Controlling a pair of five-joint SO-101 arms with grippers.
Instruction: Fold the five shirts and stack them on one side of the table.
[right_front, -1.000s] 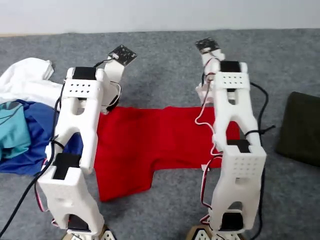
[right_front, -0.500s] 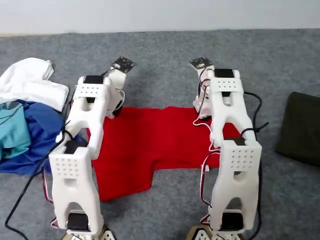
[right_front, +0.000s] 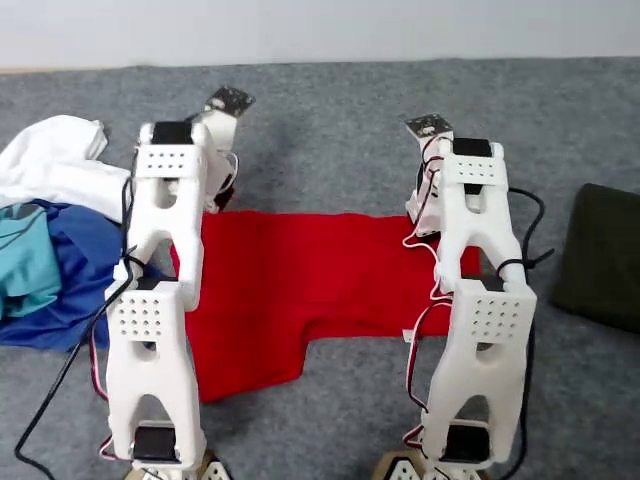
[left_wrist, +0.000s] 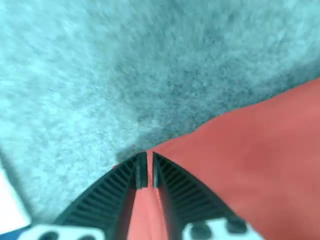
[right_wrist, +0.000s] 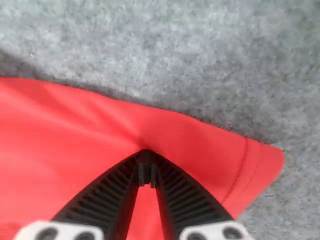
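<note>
The grey felt table (right_front: 330, 110) is stretching across the whole high view, and the red shirt (right_front: 290, 280) is lying flat near its middle, spread wide between the two arms, with one part hanging down toward the near edge on the left side. The left arm (right_front: 165, 230) is reaching over the shirt's left far corner, and the right arm (right_front: 480, 250) is reaching over its right far corner. A loose heap is sitting at the left edge of the table: a white shirt (right_front: 60, 165) farthest back, a blue shirt (right_front: 80, 260) nearer and touching the red one, and a teal shirt (right_front: 25, 260) lying on the blue. A dark green folded garment (right_front: 600, 255) is resting well apart at the right edge. The left gripper (left_wrist: 146, 170) is just above the red shirt at its edge by the bare felt, its fingers drawn almost together over the cloth. The right gripper (right_wrist: 146, 172) is clamping a fold of the red shirt just inside the far hem, its fingers pressed tight with the fabric puckering at their tips
</note>
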